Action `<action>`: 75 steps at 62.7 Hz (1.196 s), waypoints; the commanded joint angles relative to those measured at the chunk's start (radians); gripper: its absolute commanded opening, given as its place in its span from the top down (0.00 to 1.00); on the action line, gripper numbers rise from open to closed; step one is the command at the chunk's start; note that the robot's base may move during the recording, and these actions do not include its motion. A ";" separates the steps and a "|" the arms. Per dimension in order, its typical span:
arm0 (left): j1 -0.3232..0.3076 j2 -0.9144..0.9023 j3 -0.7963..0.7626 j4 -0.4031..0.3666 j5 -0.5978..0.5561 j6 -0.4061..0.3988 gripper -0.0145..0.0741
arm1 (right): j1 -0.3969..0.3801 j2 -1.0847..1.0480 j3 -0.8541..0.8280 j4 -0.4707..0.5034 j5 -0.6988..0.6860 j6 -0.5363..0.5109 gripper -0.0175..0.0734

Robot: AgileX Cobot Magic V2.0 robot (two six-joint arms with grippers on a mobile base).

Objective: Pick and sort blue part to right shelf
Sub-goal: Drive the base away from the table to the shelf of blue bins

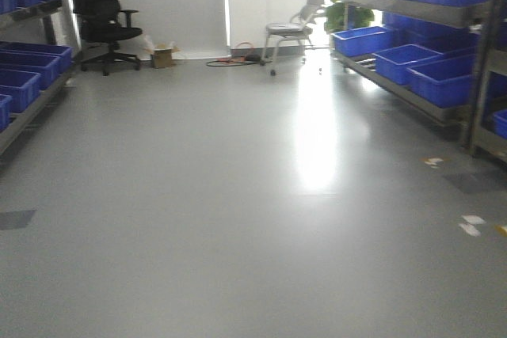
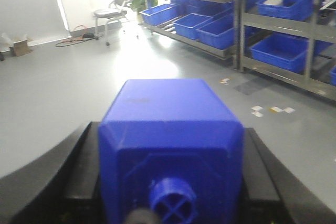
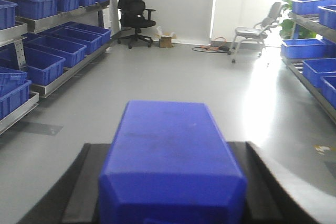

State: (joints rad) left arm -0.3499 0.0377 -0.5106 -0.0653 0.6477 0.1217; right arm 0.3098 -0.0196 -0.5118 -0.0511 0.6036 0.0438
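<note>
Blue part (image 2: 170,156) sits gripped in the left hand (image 2: 168,128).

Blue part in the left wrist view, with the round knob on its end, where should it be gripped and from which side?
Grip the blue part across its two flat, parallel long sides, coming in from the knob end, as the left tool appears to hold it now. The bevelled edges and small round knob offer poor purchase.

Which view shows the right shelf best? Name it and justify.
The left wrist view: the right shelf spans several tiers of blue bins. The front view cuts it at the right edge; the right wrist view shows only a few bins.
</note>
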 commanded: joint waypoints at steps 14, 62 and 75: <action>-0.006 0.016 -0.024 -0.006 -0.088 -0.005 0.52 | -0.002 0.018 -0.030 -0.007 -0.094 -0.007 0.52; -0.006 0.016 -0.024 -0.006 -0.088 -0.005 0.52 | -0.002 0.018 -0.030 -0.007 -0.094 -0.007 0.52; -0.006 0.016 -0.024 -0.006 -0.088 -0.005 0.52 | -0.002 0.018 -0.030 -0.007 -0.094 -0.007 0.52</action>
State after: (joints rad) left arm -0.3499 0.0377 -0.5106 -0.0653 0.6477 0.1200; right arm 0.3098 -0.0196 -0.5118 -0.0511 0.6036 0.0438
